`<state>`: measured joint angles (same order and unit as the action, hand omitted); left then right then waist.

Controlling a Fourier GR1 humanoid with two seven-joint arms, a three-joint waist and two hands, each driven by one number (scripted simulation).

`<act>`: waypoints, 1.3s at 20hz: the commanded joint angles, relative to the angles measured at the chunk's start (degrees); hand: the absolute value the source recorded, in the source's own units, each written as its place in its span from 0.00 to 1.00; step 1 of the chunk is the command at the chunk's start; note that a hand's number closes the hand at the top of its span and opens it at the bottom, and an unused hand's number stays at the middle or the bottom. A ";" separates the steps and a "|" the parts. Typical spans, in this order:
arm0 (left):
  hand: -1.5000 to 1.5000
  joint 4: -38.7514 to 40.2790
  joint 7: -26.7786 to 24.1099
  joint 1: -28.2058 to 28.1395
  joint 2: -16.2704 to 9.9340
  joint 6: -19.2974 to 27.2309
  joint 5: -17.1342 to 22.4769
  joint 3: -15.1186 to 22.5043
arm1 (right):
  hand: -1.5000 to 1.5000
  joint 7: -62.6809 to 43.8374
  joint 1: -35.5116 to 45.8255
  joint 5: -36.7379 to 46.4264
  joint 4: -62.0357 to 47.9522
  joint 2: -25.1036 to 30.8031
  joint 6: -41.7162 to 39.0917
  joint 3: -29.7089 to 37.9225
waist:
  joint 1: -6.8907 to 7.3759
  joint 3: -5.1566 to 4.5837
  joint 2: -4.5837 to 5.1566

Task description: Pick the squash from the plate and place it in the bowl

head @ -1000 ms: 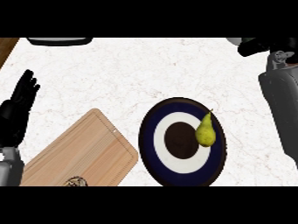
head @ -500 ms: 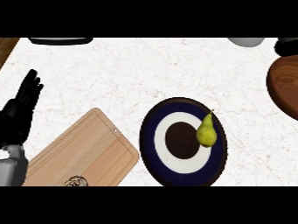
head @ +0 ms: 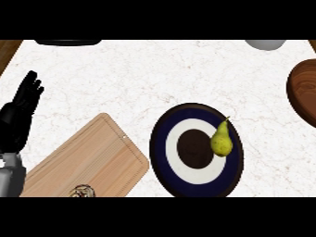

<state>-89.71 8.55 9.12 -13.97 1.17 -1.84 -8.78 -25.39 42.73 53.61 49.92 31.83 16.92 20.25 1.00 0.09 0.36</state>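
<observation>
squash (head: pixel 221 140) on plate (head: pixel 167 159) | left hand (head: pixel 15 118) well apart, fingers straight, released

Kitchen — marble counter (head: pixel 153 74), cutting board (head: pixel 85 162), plate (head: pixel 167 162), wooden bowl (head: pixel 311 92).

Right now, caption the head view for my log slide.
Yellow squash lies on the blue-and-white plate; wooden bowl at right edge; left hand rests open beside a cutting board.

No readable text, label, brand, number or sign anywhere. Only a small round mark on the wooden cutting board (head: pixel 85 159) near its lower edge, too blurred to make out.
</observation>
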 commanded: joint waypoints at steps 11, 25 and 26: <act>0.50 0.01 -1.03 -0.58 0.51 -0.30 -0.60 0.25 | 0.00 12.08 1.14 -6.51 -28.90 10.00 -6.07 8.46 | 0.70 0.07 0.34; 0.50 1.69 -1.55 -0.32 0.26 0.61 -0.76 -1.37 | 0.00 35.97 0.43 -34.41 -22.18 8.61 -2.07 33.10 | -1.99 0.10 -0.31; 0.50 0.17 -0.60 -1.18 -0.53 -0.13 -0.23 -1.77 | 0.00 34.69 -0.97 -35.61 -22.46 10.69 -5.06 33.91 | -1.62 0.02 -0.48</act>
<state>-89.42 7.80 8.13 -13.59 1.52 -2.55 -9.59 6.08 43.55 25.05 26.25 40.64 14.60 48.05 -0.19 0.19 0.03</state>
